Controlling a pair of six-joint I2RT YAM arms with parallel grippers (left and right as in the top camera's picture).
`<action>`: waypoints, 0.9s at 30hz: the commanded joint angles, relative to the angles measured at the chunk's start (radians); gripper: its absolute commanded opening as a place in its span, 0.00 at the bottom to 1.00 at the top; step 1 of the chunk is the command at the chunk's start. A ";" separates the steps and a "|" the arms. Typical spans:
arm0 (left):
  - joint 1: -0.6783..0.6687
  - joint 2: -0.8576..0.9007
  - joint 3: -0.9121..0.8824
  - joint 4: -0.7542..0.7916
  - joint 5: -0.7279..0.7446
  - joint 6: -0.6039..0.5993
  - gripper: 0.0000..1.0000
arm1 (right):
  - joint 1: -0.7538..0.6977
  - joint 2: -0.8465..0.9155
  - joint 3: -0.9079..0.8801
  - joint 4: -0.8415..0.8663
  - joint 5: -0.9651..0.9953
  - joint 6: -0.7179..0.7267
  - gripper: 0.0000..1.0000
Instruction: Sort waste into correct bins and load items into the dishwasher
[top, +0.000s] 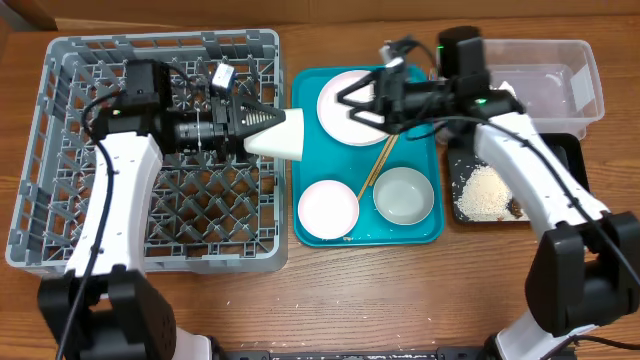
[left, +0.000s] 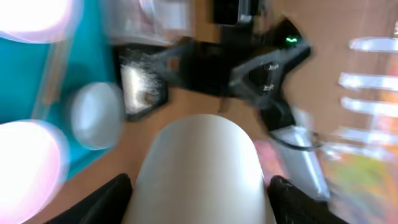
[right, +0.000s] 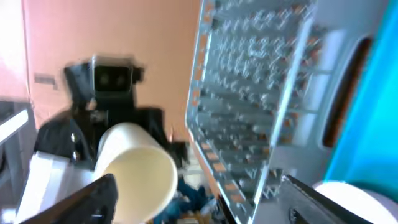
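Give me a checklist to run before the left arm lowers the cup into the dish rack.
1. Grip on the white cup: ok. The left gripper has a finger on each side of it.
2. Cup over the dish rack: not ok. It straddles the rack's right rim and the teal tray.
3. Cup mouth turned down: not ok. It lies sideways, mouth toward the right arm.
4. Right gripper out of the way: ok. It is open and empty over the plate, apart from the cup.
5. Rack slots under the left arm: cannot tell, they are hidden.
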 joint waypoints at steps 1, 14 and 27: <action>0.003 -0.131 0.159 -0.090 -0.448 0.001 0.23 | -0.042 0.003 -0.003 -0.115 0.019 -0.138 0.87; -0.196 -0.197 0.205 -0.544 -1.265 -0.075 0.23 | -0.047 -0.041 -0.001 -0.595 0.469 -0.354 0.88; -0.304 -0.194 -0.183 -0.303 -1.289 -0.143 0.22 | -0.047 -0.473 0.141 -0.790 0.898 -0.346 0.99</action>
